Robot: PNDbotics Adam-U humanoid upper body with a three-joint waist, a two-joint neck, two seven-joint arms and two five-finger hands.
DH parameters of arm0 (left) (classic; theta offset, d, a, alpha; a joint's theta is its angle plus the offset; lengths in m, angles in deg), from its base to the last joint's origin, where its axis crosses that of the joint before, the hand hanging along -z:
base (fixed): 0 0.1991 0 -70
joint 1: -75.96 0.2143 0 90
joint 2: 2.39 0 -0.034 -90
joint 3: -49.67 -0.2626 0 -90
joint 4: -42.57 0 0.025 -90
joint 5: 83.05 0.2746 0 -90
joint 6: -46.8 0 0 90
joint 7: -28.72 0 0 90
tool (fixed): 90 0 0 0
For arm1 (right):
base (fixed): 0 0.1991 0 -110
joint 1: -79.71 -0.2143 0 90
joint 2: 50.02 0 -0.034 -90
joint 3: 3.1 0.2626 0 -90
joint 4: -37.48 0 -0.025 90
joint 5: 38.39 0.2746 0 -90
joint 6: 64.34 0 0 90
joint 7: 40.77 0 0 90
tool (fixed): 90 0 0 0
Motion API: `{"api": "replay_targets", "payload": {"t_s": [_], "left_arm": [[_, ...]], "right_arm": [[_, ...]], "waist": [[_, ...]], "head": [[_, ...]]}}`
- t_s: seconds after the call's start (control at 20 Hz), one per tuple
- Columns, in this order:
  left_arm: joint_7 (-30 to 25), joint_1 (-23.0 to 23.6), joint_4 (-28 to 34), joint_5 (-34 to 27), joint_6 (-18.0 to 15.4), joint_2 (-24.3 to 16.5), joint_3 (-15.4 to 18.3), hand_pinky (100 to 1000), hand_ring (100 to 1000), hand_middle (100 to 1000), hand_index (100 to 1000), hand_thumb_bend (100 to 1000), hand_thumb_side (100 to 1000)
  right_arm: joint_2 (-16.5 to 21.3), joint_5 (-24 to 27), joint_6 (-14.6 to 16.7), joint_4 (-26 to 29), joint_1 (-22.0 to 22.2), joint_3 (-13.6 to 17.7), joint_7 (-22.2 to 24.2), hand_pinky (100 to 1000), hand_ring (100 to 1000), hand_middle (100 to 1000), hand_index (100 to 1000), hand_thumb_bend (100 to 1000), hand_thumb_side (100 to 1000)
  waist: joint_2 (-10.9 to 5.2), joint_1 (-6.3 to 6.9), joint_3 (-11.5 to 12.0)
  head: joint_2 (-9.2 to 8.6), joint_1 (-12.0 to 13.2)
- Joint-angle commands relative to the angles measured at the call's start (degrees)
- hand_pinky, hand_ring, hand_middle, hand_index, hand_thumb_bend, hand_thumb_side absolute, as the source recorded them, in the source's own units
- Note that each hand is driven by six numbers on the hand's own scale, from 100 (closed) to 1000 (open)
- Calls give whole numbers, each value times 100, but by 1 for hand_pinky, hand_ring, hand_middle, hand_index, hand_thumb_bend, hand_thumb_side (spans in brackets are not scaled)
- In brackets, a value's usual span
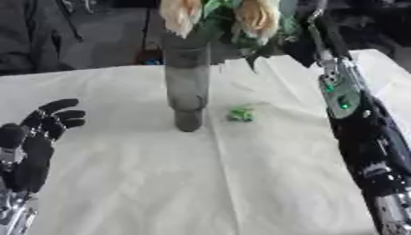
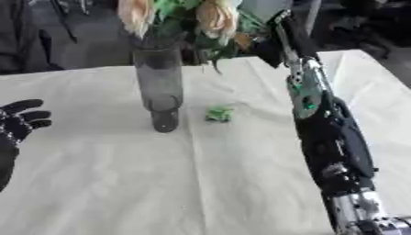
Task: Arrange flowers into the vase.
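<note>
At table centre, toward twelve o'clock: vase (image 1: pixel 187 87), tall, grey, upright on the cloth (image 1: pixel 241 183), narrow foot down; placed mid-table, presumably to sit within reach of both arms.

In the vase mouth, at the top edge: flowers (image 1: pixel 255 17), pale cream heads with green leaves (image 1: pixel 215 18), stems running down inside; being lifted out, heads leaning apart toward eleven and one o'clock.

At one o'clock of the vase mouth: right hand (image 2: pixel 265 48), dark, at the end of a long black forearm with green lights; up against the foliage, likely there to lift the flowers out. Fingers hidden among leaves; grasping or released, cannot tell.

At three o'clock of the vase foot, just beside it, apart: green scrap (image 1: pixel 241 114), small, crumpled, lying flat on the cloth; probably a shed leaf or bit of stem, not certain.

At nine o'clock, near the left edge, well apart from the vase: left hand (image 1: pixel 48 120), black, fingers up and relaxed, holding nothing; idle, parked clear of the work.

Judgement: flowers being taken out of the vase, with no loose flowers visible on the cloth.
</note>
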Motion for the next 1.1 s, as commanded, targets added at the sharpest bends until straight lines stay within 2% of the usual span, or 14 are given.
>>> {"api": "replay_targets", "payload": {"t_s": [0.05,0.5,1.1], "left_arm": [[-19,-84,73,-30,-5,-32,-11,763,748,767,797,828,983],[-70,-124,78,-53,8,-17,-59,763,748,767,797,827,983],[-142,-224,79,-81,26,15,-129,763,747,766,797,828,983]], "right_arm": [[-27,89,-161,149,-328,94,22,100,100,100,100,100,821],[-274,471,-709,331,-958,443,21,100,100,100,100,100,816],[-573,1352,-1388,608,-1446,824,-106,100,100,100,100,100,807]], "waist": [[-84,22,29],[-79,30,172],[-22,24,400]], "head": [[-56,-39],[-91,-129],[-212,-267]]}}
